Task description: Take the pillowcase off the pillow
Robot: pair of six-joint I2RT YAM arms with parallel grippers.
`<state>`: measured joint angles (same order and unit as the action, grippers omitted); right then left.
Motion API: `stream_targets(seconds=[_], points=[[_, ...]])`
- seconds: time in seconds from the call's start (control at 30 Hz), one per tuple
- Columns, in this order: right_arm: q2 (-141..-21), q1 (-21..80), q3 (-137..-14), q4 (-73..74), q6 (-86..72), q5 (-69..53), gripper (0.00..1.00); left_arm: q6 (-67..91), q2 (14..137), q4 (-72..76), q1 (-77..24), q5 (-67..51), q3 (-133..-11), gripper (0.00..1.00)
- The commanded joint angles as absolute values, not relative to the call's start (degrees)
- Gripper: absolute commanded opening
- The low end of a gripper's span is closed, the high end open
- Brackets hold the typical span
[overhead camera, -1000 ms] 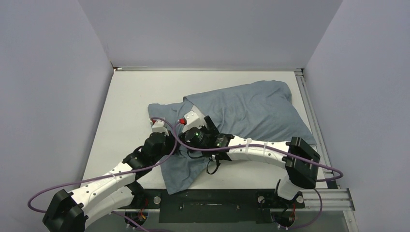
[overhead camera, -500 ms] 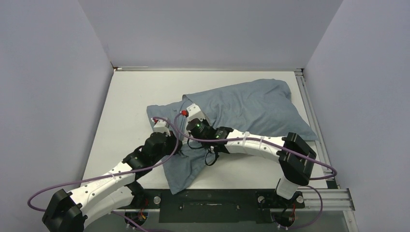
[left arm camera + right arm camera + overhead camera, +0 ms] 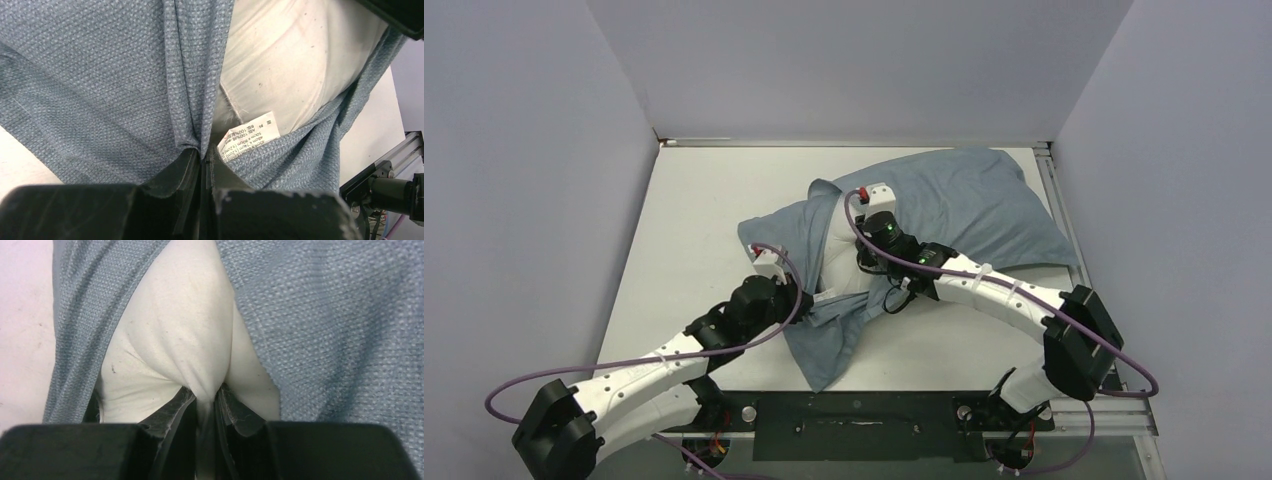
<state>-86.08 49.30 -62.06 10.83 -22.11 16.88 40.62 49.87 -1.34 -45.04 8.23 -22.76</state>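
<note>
The grey-blue pillowcase (image 3: pixel 964 215) lies across the table's right half with the white pillow (image 3: pixel 837 252) showing at its open left end. My left gripper (image 3: pixel 804 297) is shut on the pillowcase's opening edge (image 3: pixel 100 75); in the left wrist view its jaws (image 3: pixel 204 155) pinch a fold of blue cloth beside a printed label (image 3: pixel 250 136) and the bare pillow (image 3: pixel 280 65). My right gripper (image 3: pixel 856 262) is shut on a pinch of the pillow's white fabric (image 3: pixel 170 335), its jaws (image 3: pixel 205 397) closed tight, with pillowcase cloth (image 3: pixel 340 315) on both sides.
The white table (image 3: pixel 694 220) is walled at the left, back and right. A metal rail (image 3: pixel 1064 230) runs along its right edge. Purple cables loop from both arms, and the right forearm (image 3: pixel 984 290) lies across the pillowcase's near edge.
My right gripper went from open to shut on the pillow and moved away and to the right, dragging white pillow out of the opening. The left gripper stayed shut on the pillowcase, shifting slightly right.
</note>
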Motion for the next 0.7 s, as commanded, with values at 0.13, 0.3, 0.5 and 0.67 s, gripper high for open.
stream_targets(seconds=[0.13,0.3,0.5,0.67], points=[[-78.8,41.5,-59.3,0.5,-27.0,17.3,0.05,42.6,55.6,-2.6,-47.1,6.2,-21.3,0.00],[-79.4,42.0,-59.2,0.6,-25.1,10.3,0.11,44.4,57.9,3.5,-48.3,5.7,-20.4,0.00],[-77.7,46.6,-59.9,6.0,-22.6,11.5,0.31,44.4,58.5,6.4,-49.4,6.5,-21.5,0.00],[-74.7,54.5,-60.9,11.5,-21.7,19.5,0.50,44.0,59.6,7.3,-49.4,6.8,-22.4,0.00]])
